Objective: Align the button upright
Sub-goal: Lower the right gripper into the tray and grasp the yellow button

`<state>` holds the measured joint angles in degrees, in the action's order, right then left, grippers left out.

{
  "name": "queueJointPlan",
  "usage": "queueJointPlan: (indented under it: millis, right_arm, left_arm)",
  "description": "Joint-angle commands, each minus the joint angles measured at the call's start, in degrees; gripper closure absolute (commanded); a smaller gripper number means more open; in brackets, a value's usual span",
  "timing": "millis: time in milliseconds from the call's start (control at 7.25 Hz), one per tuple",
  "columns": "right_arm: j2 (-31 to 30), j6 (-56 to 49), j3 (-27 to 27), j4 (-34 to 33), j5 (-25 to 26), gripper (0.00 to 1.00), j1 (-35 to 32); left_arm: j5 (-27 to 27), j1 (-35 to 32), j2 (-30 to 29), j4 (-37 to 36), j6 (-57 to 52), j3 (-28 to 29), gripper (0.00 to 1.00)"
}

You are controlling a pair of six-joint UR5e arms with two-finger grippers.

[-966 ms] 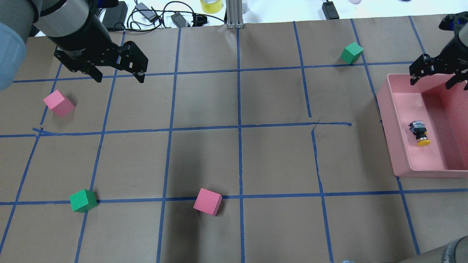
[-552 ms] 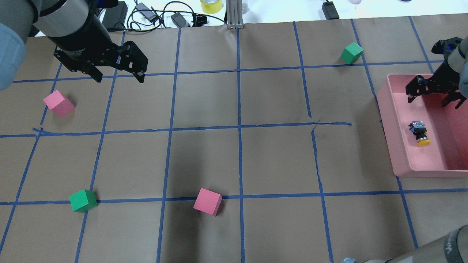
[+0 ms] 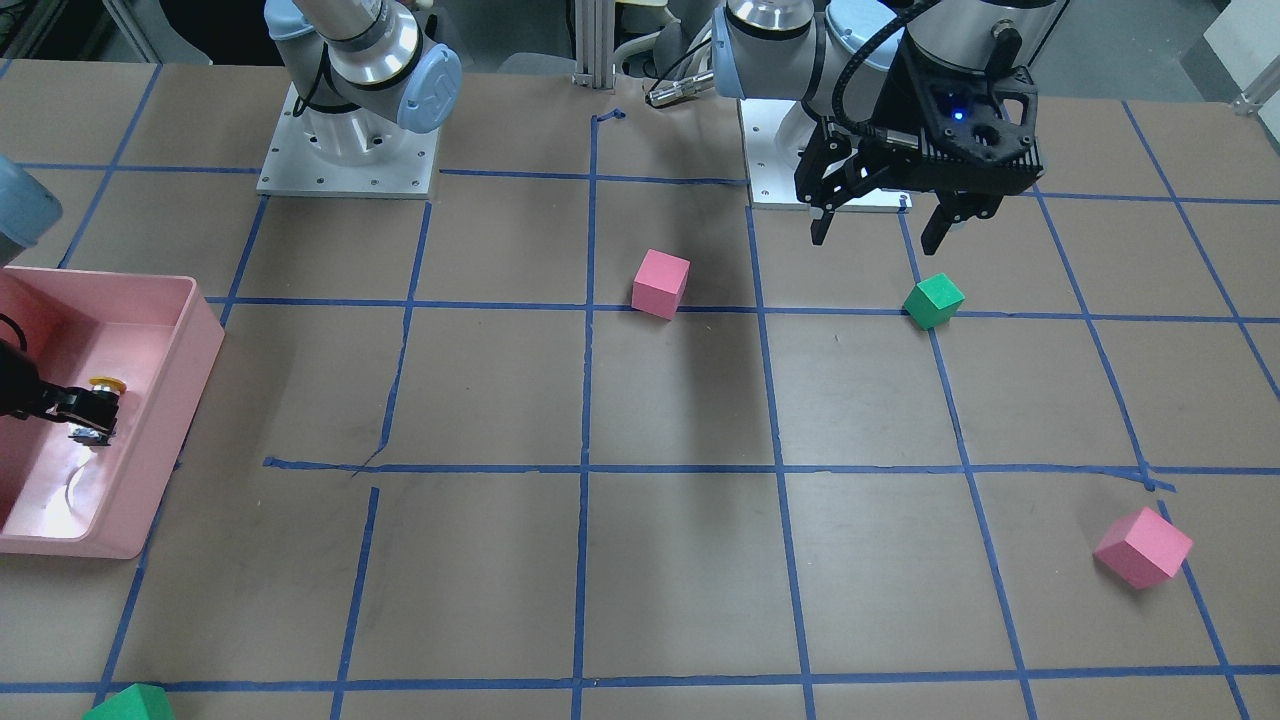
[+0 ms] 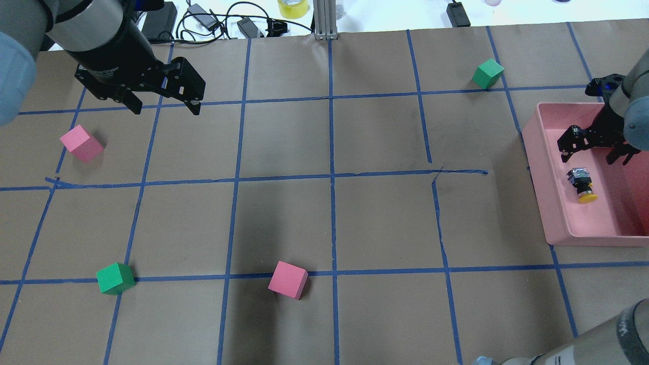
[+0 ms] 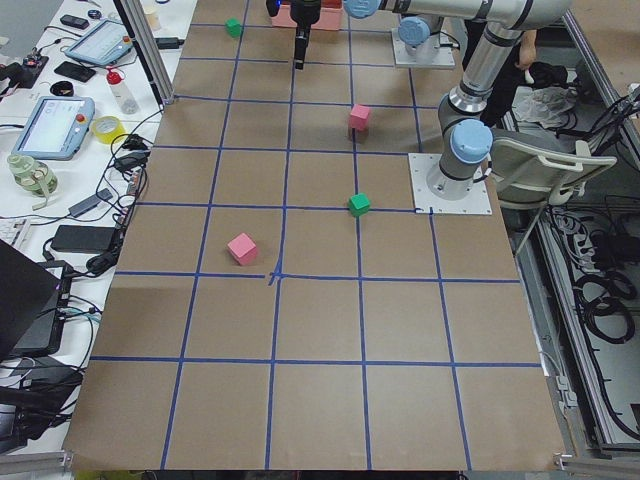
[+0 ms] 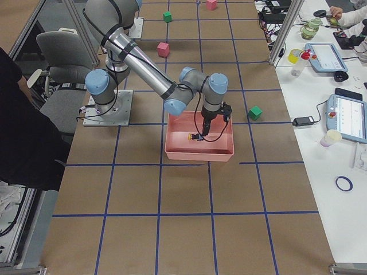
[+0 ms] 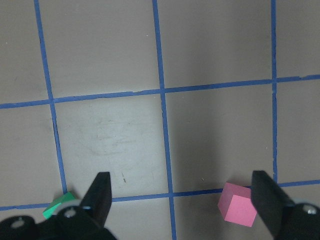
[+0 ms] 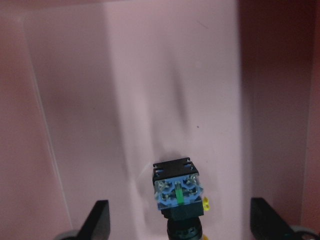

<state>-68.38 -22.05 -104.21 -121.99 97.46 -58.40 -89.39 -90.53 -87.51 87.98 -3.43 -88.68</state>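
Observation:
The button [image 4: 581, 185] lies on its side on the floor of a pink bin [image 4: 536, 177], yellow cap toward the robot and blocky base away. My right gripper [image 4: 592, 151] is open and low inside the bin, just beyond the button's base, not touching it. In the right wrist view the button [image 8: 179, 192] sits between the two spread fingertips, its terminal end facing the camera. In the front-facing view the button [image 3: 98, 395] is partly hidden by a finger. My left gripper [image 4: 166, 107] is open and empty, raised over the far left of the table.
Pink cubes [image 4: 81, 143] [image 4: 288, 280] and green cubes [image 4: 115, 278] [image 4: 488, 73] lie scattered on the brown, blue-taped table. The bin's walls [image 3: 190, 380] stand close around my right gripper. Cables and tape rolls lie beyond the far edge.
My right gripper has moved toward the robot and down into the bin, closer to the button. The left arm and the button have not moved.

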Motion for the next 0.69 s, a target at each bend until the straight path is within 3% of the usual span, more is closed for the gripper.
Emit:
queueJointPlan:
  millis: [0,276,414,552]
  right_arm:
    - [1.75,-0.19,-0.12,0.08,-0.43,0.00,0.84]
    - [1.75,-0.18,-1.43,0.26,-1.65,0.04,0.84]
    - [1.75,-0.01,-2.22,0.35,-1.58,0.25,0.84]
    - [1.75,0.25,-2.23,0.78,-0.97,0.74,0.84]
  left_arm:
    - [0.00,0.00,-0.03,0.00,0.00,0.00,0.00]
    - [0.00,0.00,-0.03,0.00,-0.09,0.00,0.00]
    - [0.00,0.00,-0.03,0.00,-0.09,0.00,0.00]
    - [0.00,0.00,-0.03,0.00,0.00,0.00,0.00]
